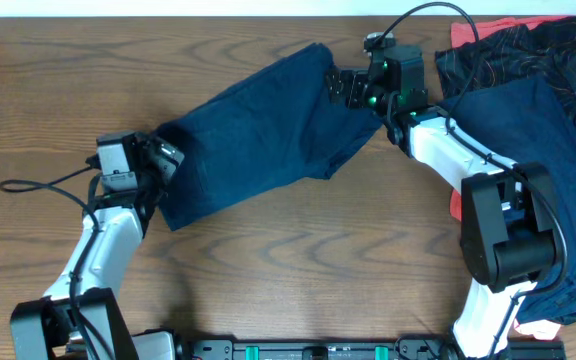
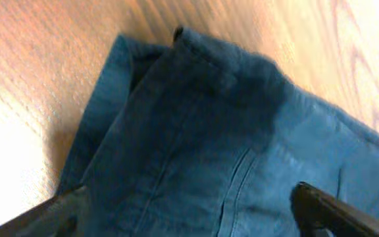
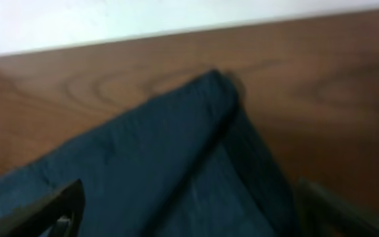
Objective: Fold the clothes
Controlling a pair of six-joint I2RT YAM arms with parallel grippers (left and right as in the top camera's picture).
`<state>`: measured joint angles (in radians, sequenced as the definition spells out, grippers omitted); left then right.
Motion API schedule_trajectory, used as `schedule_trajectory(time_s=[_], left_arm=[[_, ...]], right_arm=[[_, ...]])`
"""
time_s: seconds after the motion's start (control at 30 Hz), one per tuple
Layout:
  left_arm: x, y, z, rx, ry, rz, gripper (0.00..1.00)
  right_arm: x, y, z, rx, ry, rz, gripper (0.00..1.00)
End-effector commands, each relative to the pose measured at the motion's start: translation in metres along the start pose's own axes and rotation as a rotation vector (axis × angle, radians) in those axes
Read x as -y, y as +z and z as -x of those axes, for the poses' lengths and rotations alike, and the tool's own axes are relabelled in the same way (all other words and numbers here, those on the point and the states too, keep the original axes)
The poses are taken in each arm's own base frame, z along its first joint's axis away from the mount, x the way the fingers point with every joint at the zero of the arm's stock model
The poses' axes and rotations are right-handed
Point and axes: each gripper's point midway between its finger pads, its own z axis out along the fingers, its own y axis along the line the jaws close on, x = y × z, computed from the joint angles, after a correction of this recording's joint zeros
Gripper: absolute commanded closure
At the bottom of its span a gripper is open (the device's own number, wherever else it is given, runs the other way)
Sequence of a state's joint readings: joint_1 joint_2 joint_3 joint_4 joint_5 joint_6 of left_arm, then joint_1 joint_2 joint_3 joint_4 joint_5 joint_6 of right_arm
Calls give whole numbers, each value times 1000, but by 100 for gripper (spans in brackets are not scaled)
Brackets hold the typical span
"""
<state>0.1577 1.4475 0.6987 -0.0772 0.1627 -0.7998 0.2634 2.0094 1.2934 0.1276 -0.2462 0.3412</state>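
Dark navy shorts (image 1: 258, 130) lie flattened in a diagonal band on the wooden table, from lower left to upper right. My left gripper (image 1: 165, 158) is at their lower-left end, open, with its fingers spread over the cloth (image 2: 209, 131). My right gripper (image 1: 340, 88) is at the upper-right end, also open, with its fingers either side of a folded corner (image 3: 156, 164). In the left wrist view the jaws (image 2: 189, 217) straddle a seam. In the right wrist view the jaws (image 3: 189, 210) straddle dark cloth.
A pile of other clothes lies at the right edge: a large navy piece (image 1: 528, 130), a black red-lined piece (image 1: 528, 45) and coral-red cloth (image 1: 465, 35). The right arm's forearm and elbow partly hang over this pile. Bare wood table (image 1: 298, 250) shows in front.
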Motion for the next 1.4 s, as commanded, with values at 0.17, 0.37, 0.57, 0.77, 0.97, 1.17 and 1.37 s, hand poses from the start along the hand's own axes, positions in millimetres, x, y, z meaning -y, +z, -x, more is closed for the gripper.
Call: schedule_trajectory(time_s=[0.17, 0.37, 0.57, 0.77, 0.97, 1.17, 1.37], left_arm=[[-31, -9, -40, -197, 17, 102, 2], [-43, -7, -48, -214, 43, 136, 2], [-53, -6, -42, -177, 61, 182, 2], [-54, -4, -30, -121, 105, 199, 2], [-56, -1, -32, -129, 107, 206, 2], [-62, 20, -40, -174, 125, 207, 11], [-47, 36, -59, -279, 163, 86, 43]], right_arm=[[19, -7, -58, -247, -55, -83, 8], [59, -16, -111, -432, -42, -263, 44], [76, -28, -132, -521, -32, -339, 45], [88, -40, -141, -567, -15, -412, 42], [104, -53, -137, -568, 18, -496, 37], [95, -64, -112, -508, 8, -493, 34], [81, -85, -71, -396, -19, -487, 32]])
